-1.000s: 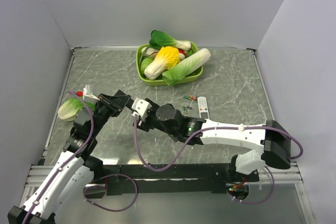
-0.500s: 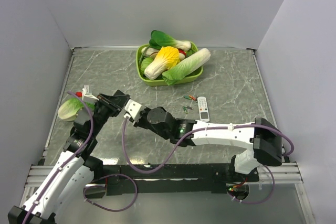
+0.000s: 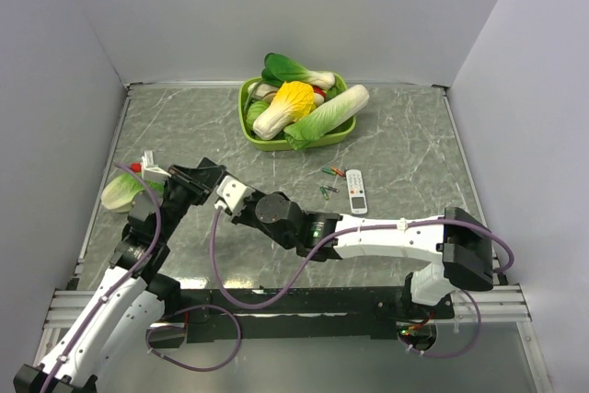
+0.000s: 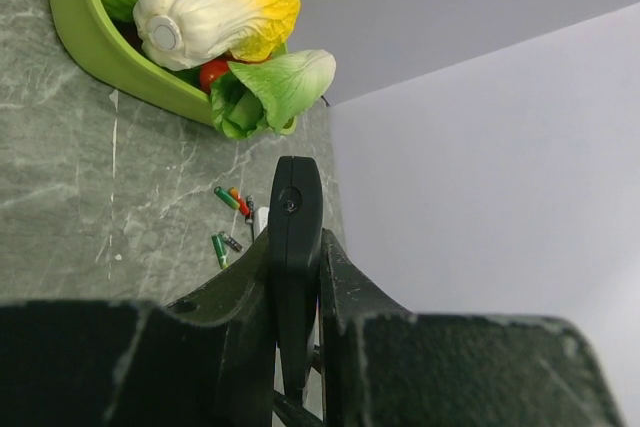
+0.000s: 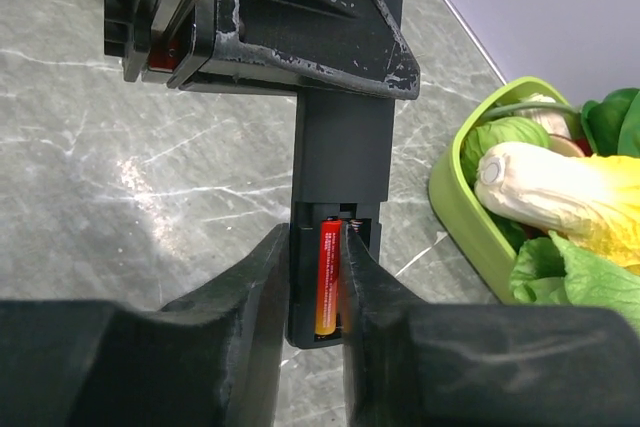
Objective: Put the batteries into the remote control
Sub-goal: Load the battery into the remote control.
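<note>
Right gripper (image 5: 316, 282) slid left, narrow round 1st battery (image 5: 327, 277) in remote control (image 5: 340, 162), grip unclear; left gripper (image 4: 297, 269) clamps remote; other batteries (image 4: 226, 197) loose.

place: robot lab test cell | evidence: plain pale walls (image 3: 276, 16) box in a marble-patterned table (image 3: 184, 126); aluminium rail (image 3: 69, 306) carries the arm bases | props: green bowl (image 4: 85, 42) of toy vegetables (image 3: 294, 103) well beyond the jaws of the left gripper (image 4: 296, 267)
</note>
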Controlling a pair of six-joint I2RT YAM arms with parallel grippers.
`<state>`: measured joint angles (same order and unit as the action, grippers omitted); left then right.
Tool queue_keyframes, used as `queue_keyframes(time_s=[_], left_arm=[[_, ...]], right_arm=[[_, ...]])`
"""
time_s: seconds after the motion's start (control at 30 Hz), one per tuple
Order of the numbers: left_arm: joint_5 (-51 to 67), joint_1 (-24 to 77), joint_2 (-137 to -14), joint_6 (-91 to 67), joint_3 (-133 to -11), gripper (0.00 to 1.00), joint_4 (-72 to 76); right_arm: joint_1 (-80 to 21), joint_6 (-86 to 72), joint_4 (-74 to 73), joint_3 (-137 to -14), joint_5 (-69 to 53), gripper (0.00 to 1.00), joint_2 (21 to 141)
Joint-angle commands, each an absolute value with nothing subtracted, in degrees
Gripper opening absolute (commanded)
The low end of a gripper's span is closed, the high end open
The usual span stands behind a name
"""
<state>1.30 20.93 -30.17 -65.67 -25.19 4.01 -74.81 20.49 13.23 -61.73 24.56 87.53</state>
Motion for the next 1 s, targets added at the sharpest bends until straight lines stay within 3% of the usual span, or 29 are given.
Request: queue_keyframes(time_s=[0.0,0.03,0.1,0.2,0.33,0.5,0.67,0.97], left_arm=[[1.8,21.3,-29.2,-67.4,-26.5,0.02,6.9],[1.7,21.3,-29.2,-67.2,-26.5,0.02,6.7],[1.8,21.3,-29.3,-66.4,-26.3,0.02,6.1],[1.7,21.3,-29.8,-65.0,-25.8,0.01,6.2],[3.9,21.3,-30.8,-62.2,-25.2,0.01,7.0],[5.9,21.3,-31.3,-58.0,-25.2,0.01,7.2],[11.2,21.2,-31.6,-54.2,-25.7,0.01,8.6],[15.4,21.2,-32.4,-50.1,-27.7,0.01,6.2]], right_arm=[[-76.1,19.7,10.8,-63.9,21.4,0.41,87.1],[-76.1,19.5,9.7,-64.5,21.2,0.53,86.7],[-76.1,18.7,6.6,-65.5,20.3,0.64,84.9],[-76.0,18.3,2.2,-66.4,19.5,0.75,81.8],[-74.7,15.2,-8.4,-69.2,17.9,0.82,78.3],[-68.3,11.1,-16.9,-66.8,12.2,0.83,71.0],[-53.7,7.7,-20.9,-60.3,4.1,0.82,64.9],[-33.2,1.9,-20.2,-55.5,-5.9,0.73,69.2]])
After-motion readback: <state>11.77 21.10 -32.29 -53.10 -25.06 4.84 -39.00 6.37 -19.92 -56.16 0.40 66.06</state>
